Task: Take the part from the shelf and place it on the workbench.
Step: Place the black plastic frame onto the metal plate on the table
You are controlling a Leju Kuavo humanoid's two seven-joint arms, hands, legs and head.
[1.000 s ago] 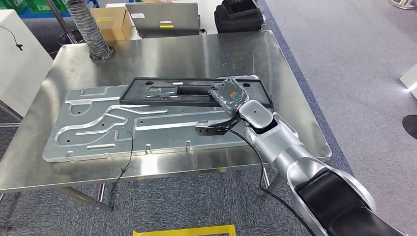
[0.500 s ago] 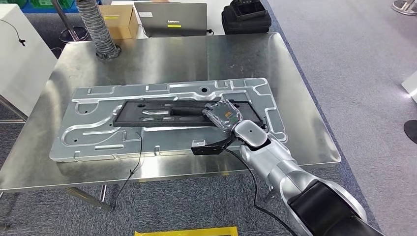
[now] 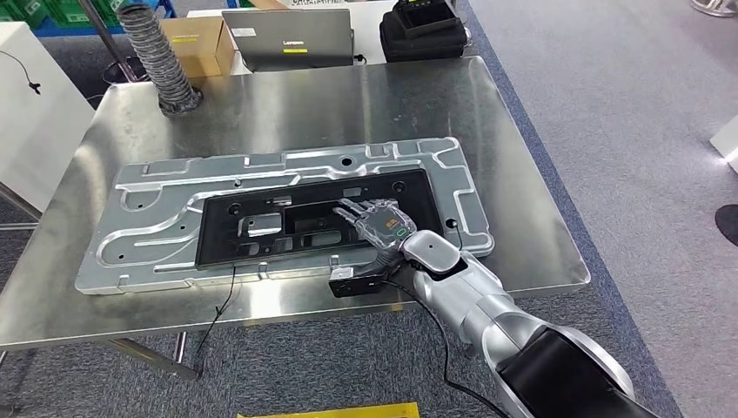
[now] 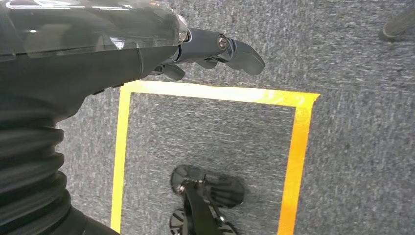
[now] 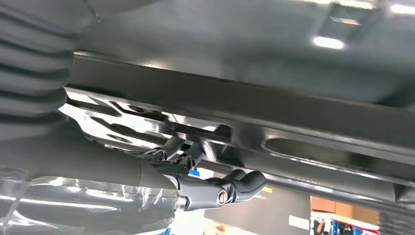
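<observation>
- Right arm (image 3: 474, 300), lower right of the head view: silver rounded shells, with a black segment toward the frame corner.
- Right hand (image 3: 383, 225): dark fingers under a clear cover; small orange and green markings are seen on its back.
- Black cable (image 3: 448, 348) is routed from the wrist down along the arm; a small black box (image 3: 351, 283) is mounted at the wrist.
- Left hand (image 4: 147, 49), upper left of the left wrist view: grey ribbed cover, glossy clear shell, dark fingers with a screw at a knuckle.
</observation>
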